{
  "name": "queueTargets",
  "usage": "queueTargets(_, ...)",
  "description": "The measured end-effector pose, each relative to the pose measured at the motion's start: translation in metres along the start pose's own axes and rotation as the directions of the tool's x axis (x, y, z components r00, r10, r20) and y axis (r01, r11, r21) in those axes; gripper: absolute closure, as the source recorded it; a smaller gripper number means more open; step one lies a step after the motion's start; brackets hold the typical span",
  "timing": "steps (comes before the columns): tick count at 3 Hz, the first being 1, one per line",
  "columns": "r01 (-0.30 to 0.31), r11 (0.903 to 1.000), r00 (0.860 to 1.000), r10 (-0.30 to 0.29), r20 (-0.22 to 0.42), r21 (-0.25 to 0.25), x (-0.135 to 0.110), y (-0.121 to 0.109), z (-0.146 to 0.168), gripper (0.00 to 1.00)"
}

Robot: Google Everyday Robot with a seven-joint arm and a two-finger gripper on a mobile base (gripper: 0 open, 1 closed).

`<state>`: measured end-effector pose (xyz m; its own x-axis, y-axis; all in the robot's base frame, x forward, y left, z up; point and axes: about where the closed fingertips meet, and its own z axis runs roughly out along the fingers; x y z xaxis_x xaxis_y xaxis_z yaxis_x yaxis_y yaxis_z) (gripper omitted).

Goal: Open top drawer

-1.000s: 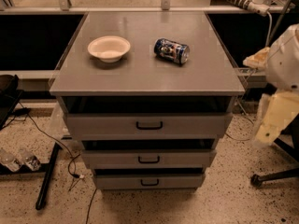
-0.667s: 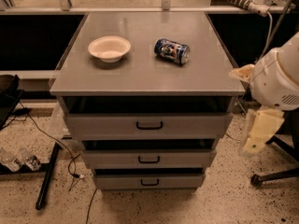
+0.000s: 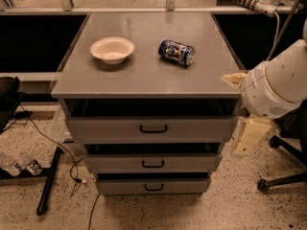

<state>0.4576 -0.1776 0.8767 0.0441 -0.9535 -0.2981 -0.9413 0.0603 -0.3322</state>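
Observation:
The top drawer (image 3: 192,127) is the widest of three grey drawers in a grey cabinet, right under the cabinet top. Its small black loop handle (image 3: 153,128) sits mid-front. A dark gap shows above its front; its inside is hidden. My gripper (image 3: 231,116) hangs off the white arm (image 3: 278,87) at the cabinet's right front corner, level with the top drawer and right of the handle. Its cream fingers (image 3: 249,135) are spread apart and hold nothing.
A white bowl (image 3: 112,50) and a blue can (image 3: 176,52) lying on its side rest on the cabinet top (image 3: 144,78). Two narrower drawers (image 3: 152,163) sit below. A chair base (image 3: 283,181) stands at right. Black bar (image 3: 48,186), cables and bottles (image 3: 19,164) lie at left.
The arm and gripper have moved left, from beside the cabinet's right side to its right front corner. The drawers, bowl and can have not moved.

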Motion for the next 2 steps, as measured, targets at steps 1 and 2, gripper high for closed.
queueTargets(1, 0.002, 1.0000, 1.000, -0.002, -0.002, -0.001, -0.001, 0.001, 0.000, 0.00)
queueTargets(2, 0.015, 0.9997, 1.000, -0.015, 0.009, -0.018, -0.001, 0.008, 0.021, 0.00)
